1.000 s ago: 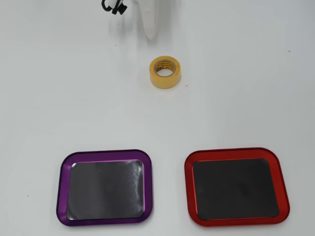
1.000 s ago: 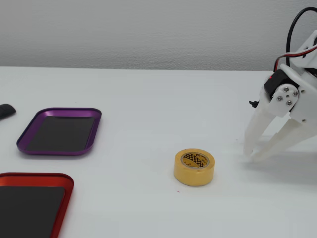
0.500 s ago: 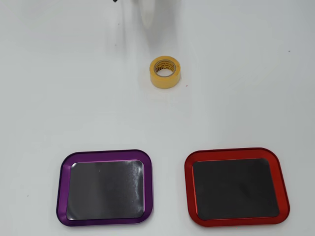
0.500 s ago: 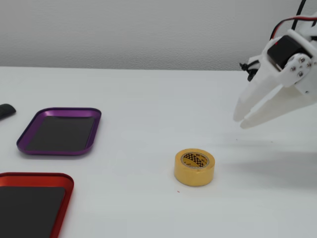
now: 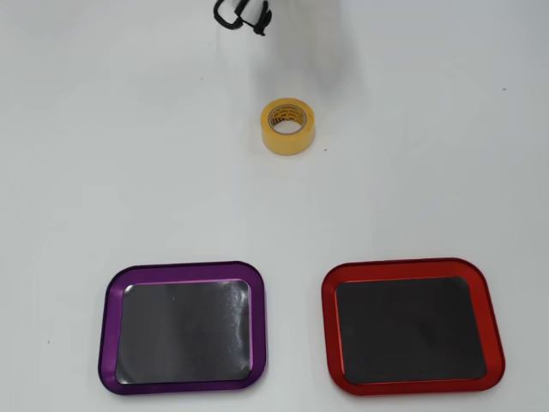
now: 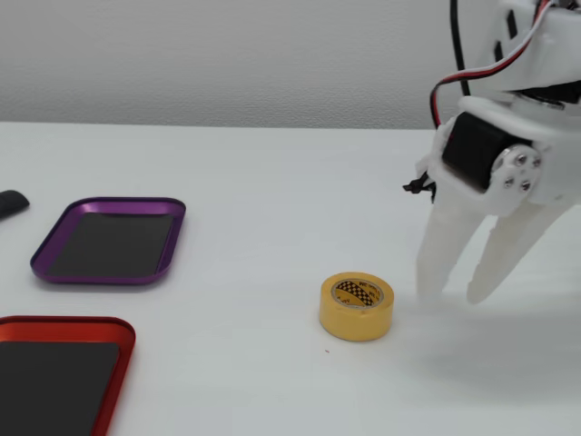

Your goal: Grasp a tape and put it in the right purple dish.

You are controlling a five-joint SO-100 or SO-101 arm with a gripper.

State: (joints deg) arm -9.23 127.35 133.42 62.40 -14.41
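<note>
The tape (image 5: 288,127) is a small yellow roll lying flat on the white table, its printed core facing up; it also shows in the fixed view (image 6: 356,306). My white gripper (image 6: 457,292) hangs just to the right of the tape in the fixed view. Its fingers (image 6: 434,259) are spread, tips close to the table, and nothing is between them. In the overhead view the white arm blends into the table above the tape. The purple dish (image 5: 184,270) sits at the bottom left of the overhead view and is empty; in the fixed view its rim (image 6: 109,275) lies far left.
A red-rimmed tray (image 5: 327,326) of the same size lies beside the purple dish, empty; it is at the bottom left in the fixed view (image 6: 68,322). Black cable (image 5: 240,13) shows at the top of the overhead view. A dark object (image 6: 9,203) sits at the fixed view's left edge.
</note>
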